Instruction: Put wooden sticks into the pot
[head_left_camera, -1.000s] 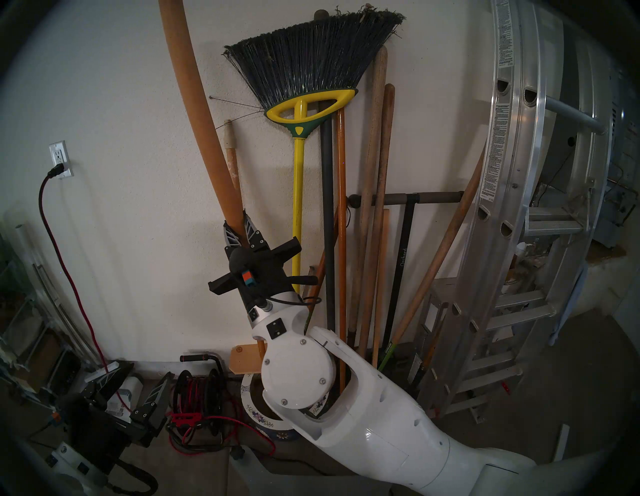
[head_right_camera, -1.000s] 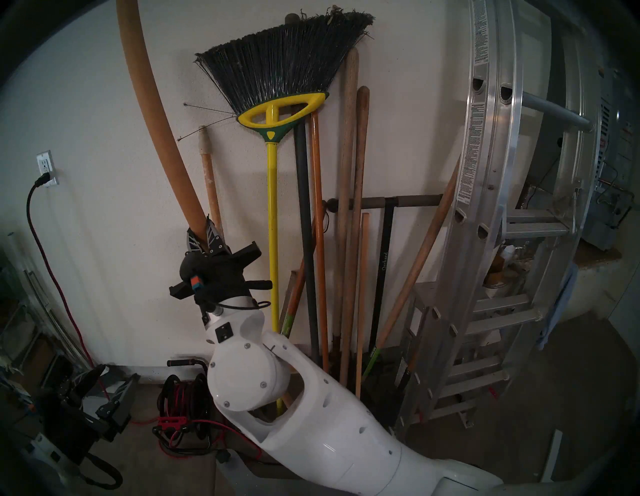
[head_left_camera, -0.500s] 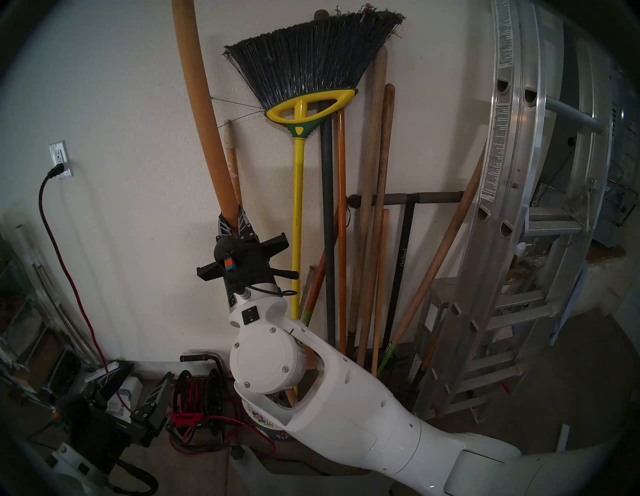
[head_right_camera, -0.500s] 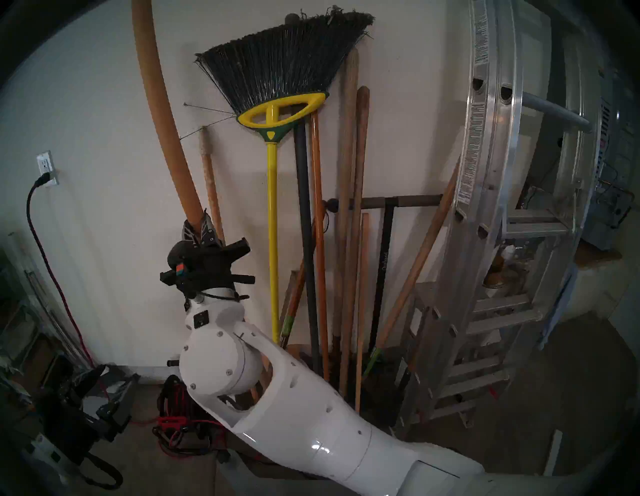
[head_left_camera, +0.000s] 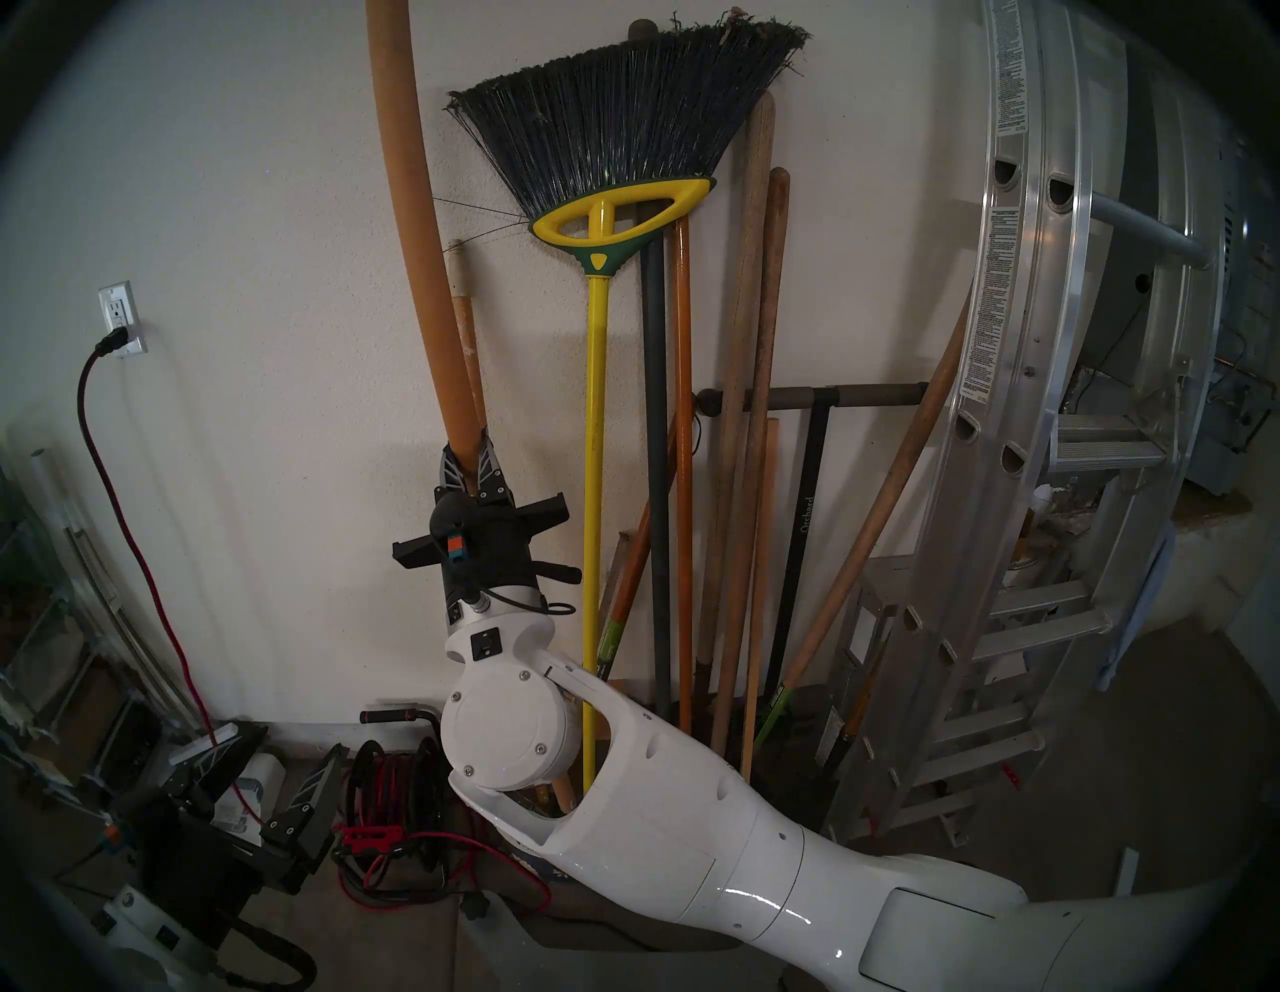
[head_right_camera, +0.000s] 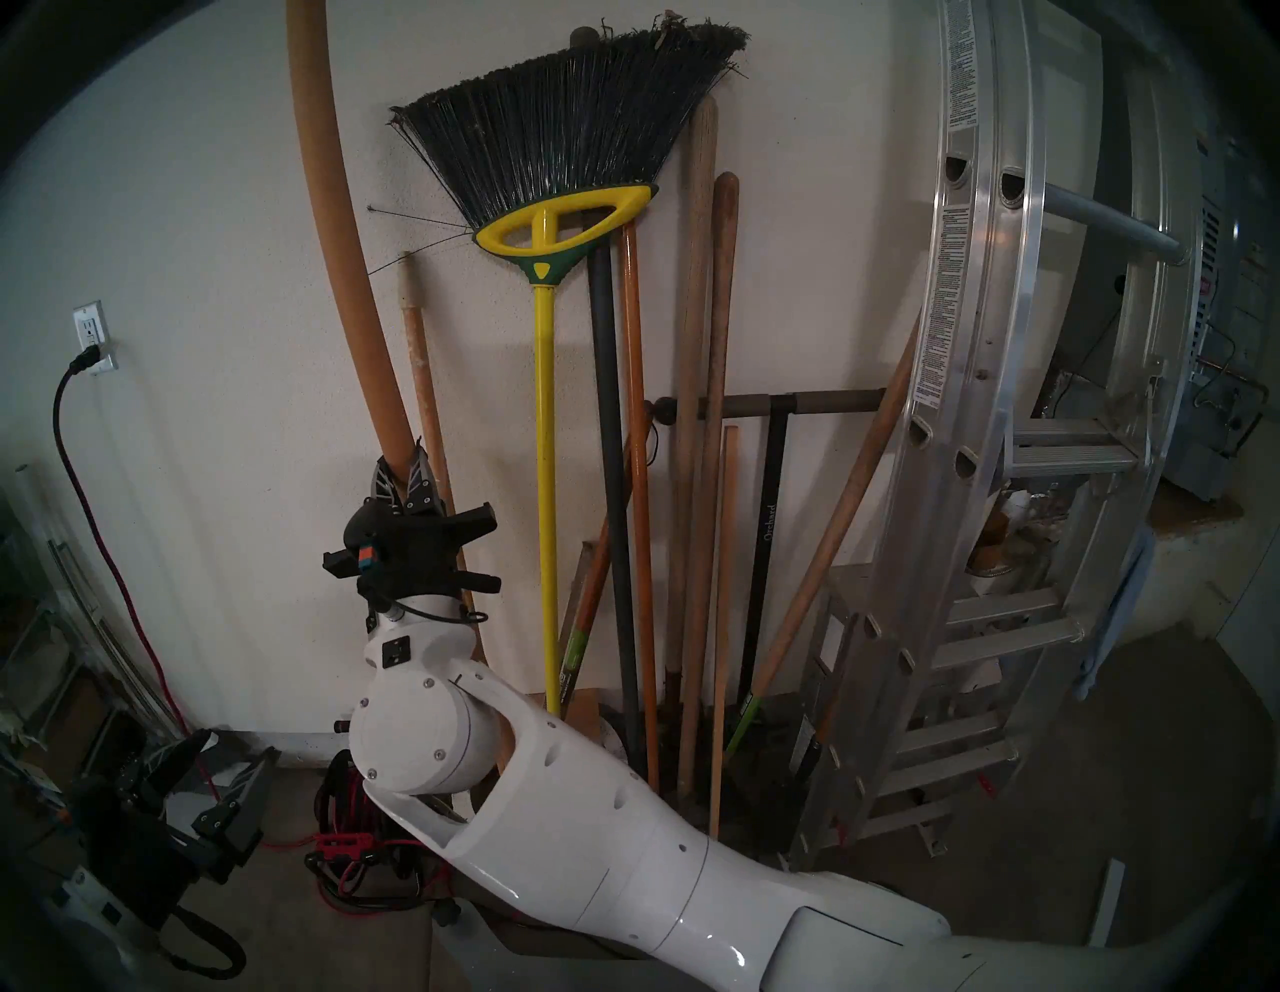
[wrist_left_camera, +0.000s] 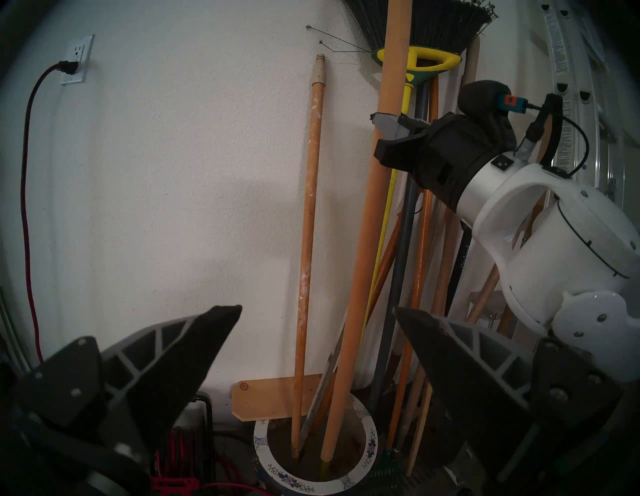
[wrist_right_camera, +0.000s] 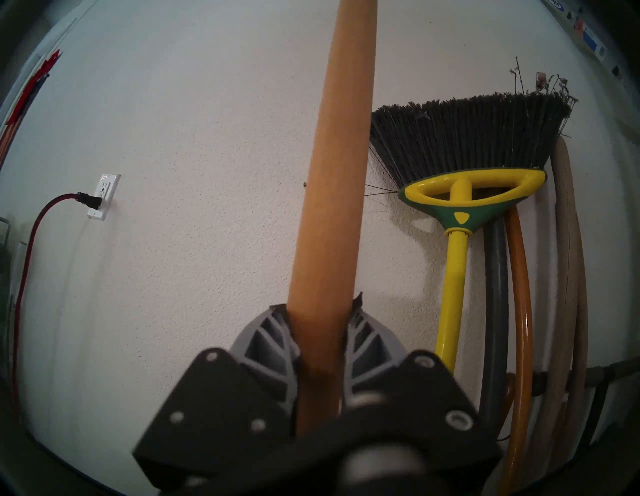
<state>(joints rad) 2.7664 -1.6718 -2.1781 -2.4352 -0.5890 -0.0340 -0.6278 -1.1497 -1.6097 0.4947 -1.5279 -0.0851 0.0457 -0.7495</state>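
My right gripper (head_left_camera: 469, 450) is shut on the plain tan dowel (head_left_camera: 409, 208) and holds it nearly upright by the wall; the grip shows close up in the right wrist view (wrist_right_camera: 320, 311). In the left wrist view the dowel's (wrist_left_camera: 374, 207) lower end is inside the white-rimmed floral pot (wrist_left_camera: 370, 446). The paint-speckled pole (wrist_left_camera: 308, 225) stands in the pot too and leans on the wall. The yellow-handled broom (head_left_camera: 597, 415) stands bristles up just right of them. My left gripper (head_left_camera: 270, 783) is open and empty, low at the left. In the head views my right arm hides most of the pot.
Several other tool handles (head_left_camera: 748, 415) lean on the wall right of the broom. An aluminium ladder (head_left_camera: 1039, 415) stands at the far right. A red cord reel (head_left_camera: 395, 783) sits left of the pot, and a wooden board (wrist_left_camera: 273, 398) lies behind it.
My right arm has moved left and a little down with the dowel. The dowel has swung more upright, its top moving right. The left arm has not moved.
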